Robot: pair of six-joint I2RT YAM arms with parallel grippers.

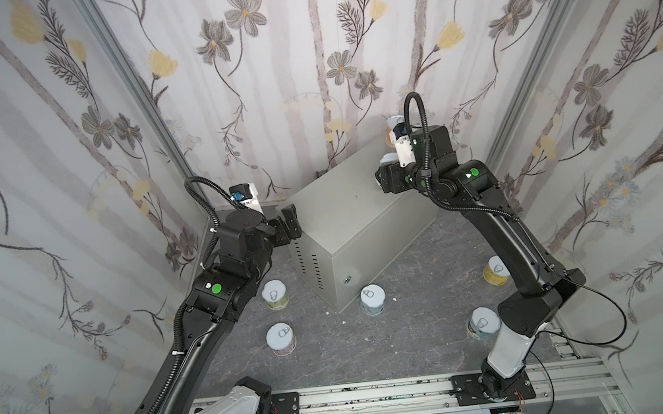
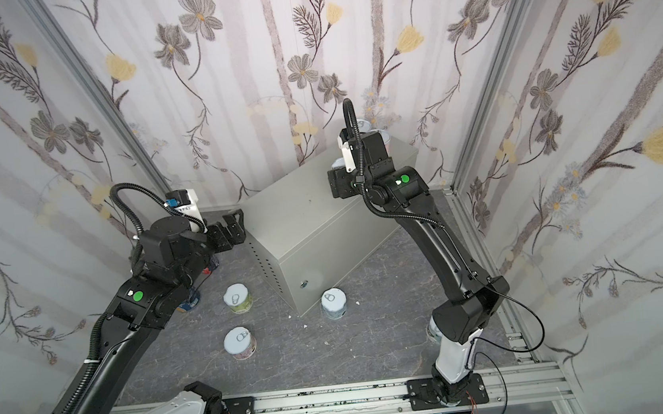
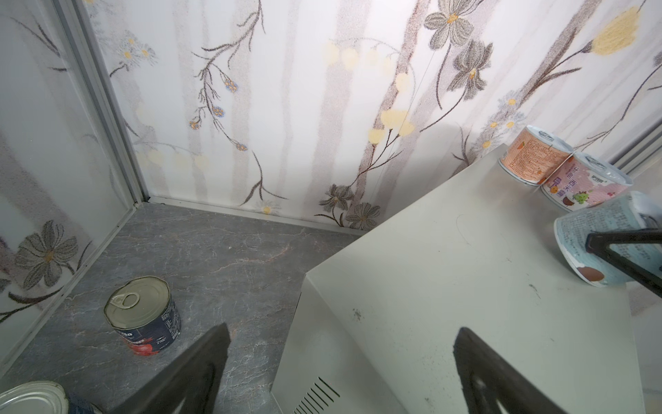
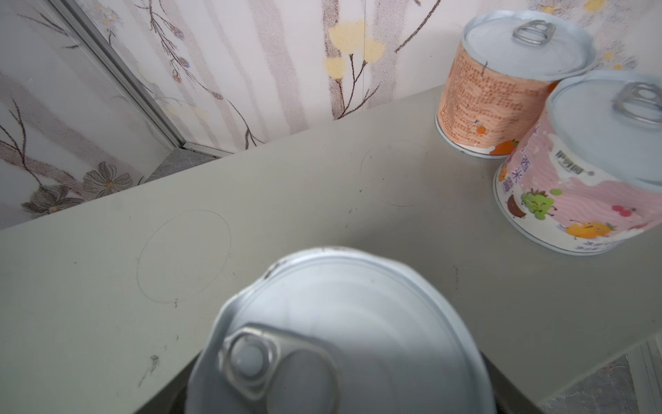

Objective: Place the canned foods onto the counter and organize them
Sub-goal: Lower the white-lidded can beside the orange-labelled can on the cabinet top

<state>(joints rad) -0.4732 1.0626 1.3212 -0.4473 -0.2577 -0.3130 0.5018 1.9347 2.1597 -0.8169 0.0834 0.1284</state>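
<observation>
Between the right fingers [image 3: 609, 243], a pale blue can [image 3: 601, 229] sits on the bench [image 1: 347, 215], seemingly tipped with one base edge lifted. Whether the fingers pinch it or merely flank it I cannot tell. If it is let go at that lean, it may topple and roll off the near edge of the bench. It could also knock the pink can [image 4: 573, 186], which stands just beyond the fingers, touching the orange can [image 4: 494, 93]. The left fingers [image 3: 193, 372] are spread wide and empty at the other end of the bench. Below them a navy can [image 3: 147, 315] waits on the floor [image 3: 233, 258]. The pink label reads 西米. The orange can's small print and the navy can's lettering are too blurred to read.
</observation>
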